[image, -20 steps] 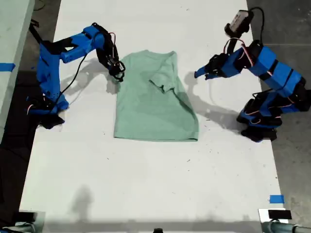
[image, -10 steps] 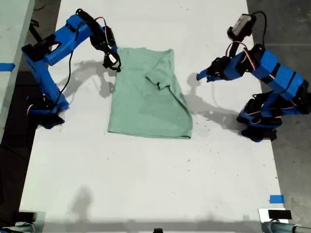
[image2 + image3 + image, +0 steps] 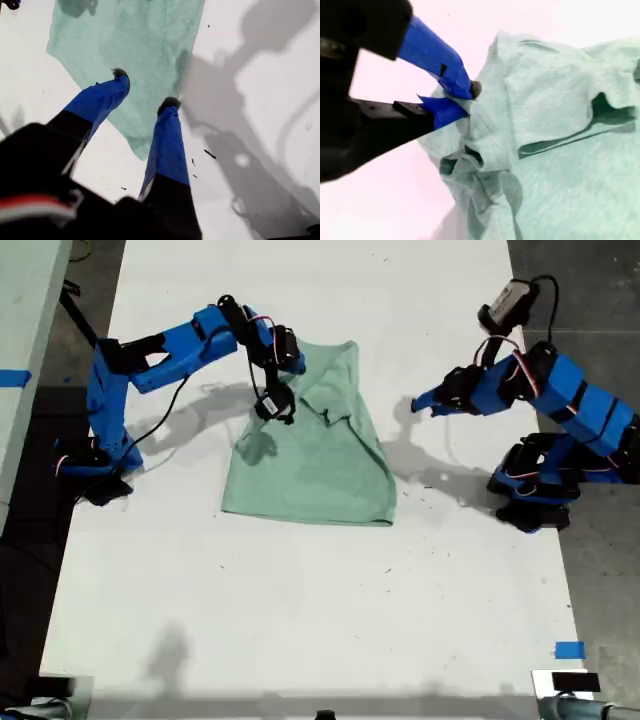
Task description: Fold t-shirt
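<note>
What changed: half a second back my second gripper (image 3: pixel 275 408) was out at the t-shirt's (image 3: pixel 320 470) 10 o'clock edge in the exterior view. Now it's swung inward over the cloth and dragged that edge along with it.
What it means: looks like the sleeve-side fold is happening right now. That flap is bunched under the jaws, not laid flat yet, so I'd call the fold maybe halfway.
T-shirt: on the white surface (image 3: pixel 300 640), a bit toward 12 o'clock from the middle. Its hem hasn't shifted.
Second arm: reaches in from 9 o'clock, stretched out low, wrist tipped down, jaws pinched tight on a wad of cloth near the collar.
First gripper (image 3: pixel 420 403): barely budged. It hovers at the shirt's 3 o'clock, off the cloth, jaws partly open and holding nothing.
</note>
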Controlling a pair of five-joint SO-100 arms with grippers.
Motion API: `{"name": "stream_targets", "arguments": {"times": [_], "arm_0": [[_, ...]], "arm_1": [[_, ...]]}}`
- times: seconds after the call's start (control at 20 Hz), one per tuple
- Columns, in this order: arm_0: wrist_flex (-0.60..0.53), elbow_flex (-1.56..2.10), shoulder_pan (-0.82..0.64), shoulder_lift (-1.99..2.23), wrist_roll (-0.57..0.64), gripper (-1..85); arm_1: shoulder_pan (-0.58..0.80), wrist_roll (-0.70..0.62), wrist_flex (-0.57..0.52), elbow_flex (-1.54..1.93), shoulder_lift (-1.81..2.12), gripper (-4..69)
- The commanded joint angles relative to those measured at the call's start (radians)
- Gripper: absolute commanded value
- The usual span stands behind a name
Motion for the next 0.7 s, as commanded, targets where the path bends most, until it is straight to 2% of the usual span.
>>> {"name": "stream_targets", "arguments": {"times": [0.0,0.15,0.2,0.25,0.45,0.65], "arm_0": [[-0.029,-0.124,0.029,-0.043,-0.029,0.5],[-0.051,-0.127,0.038,-0.032,-0.029,3.0],[-0.046,-0.127,0.043,-0.014,-0.011,16.4],[-0.040,-0.127,0.052,0.014,0.021,24.8],[0.008,-0.127,0.129,0.206,0.140,28.2],[0.230,-0.066,0.167,0.443,0.146,27.4]], "arm_1": [[-0.012,0.015,0.008,0.011,0.055,16.5],[-0.017,0.031,-0.006,0.049,0.080,16.5],[-0.018,0.035,-0.015,0.061,0.083,16.2],[-0.018,0.037,-0.025,0.074,0.086,16.0],[-0.018,0.043,-0.044,0.110,0.089,15.3],[-0.038,-0.002,-0.091,0.141,0.091,14.3]]}}
